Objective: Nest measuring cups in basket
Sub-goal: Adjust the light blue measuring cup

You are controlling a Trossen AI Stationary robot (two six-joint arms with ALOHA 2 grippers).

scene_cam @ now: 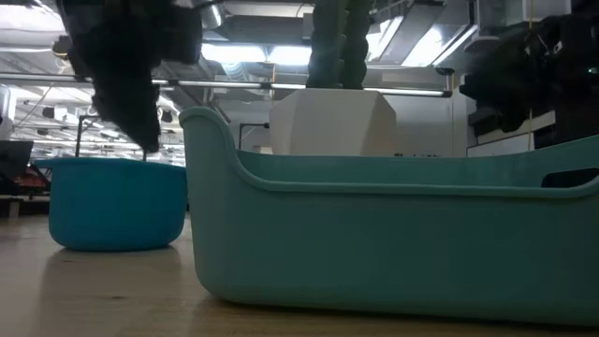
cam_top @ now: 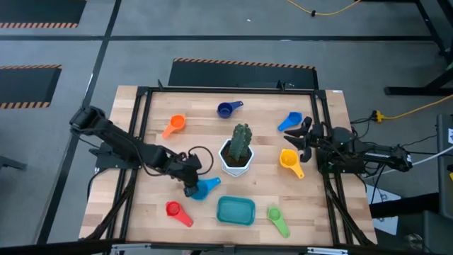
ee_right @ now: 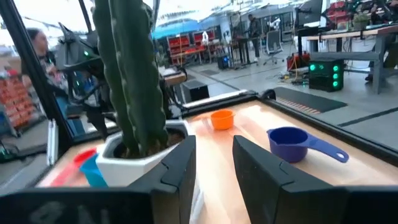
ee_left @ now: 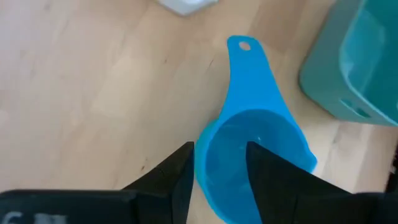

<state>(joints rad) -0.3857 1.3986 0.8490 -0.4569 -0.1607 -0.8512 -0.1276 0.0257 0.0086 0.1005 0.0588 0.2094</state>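
The left gripper hangs over the light blue measuring cup, fingers parted astride its rim without clamping it; the cup sits on the table just left of the teal basket. The white cactus pot stands just beyond, between both arms. The left arm reaches in low from the left edge, while the right gripper waits open beside the yellow cup.

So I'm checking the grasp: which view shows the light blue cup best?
The left wrist view: the light blue cup fills it, its rim between the left gripper fingers. High view shows it small; low view, its side; right wrist, a sliver.
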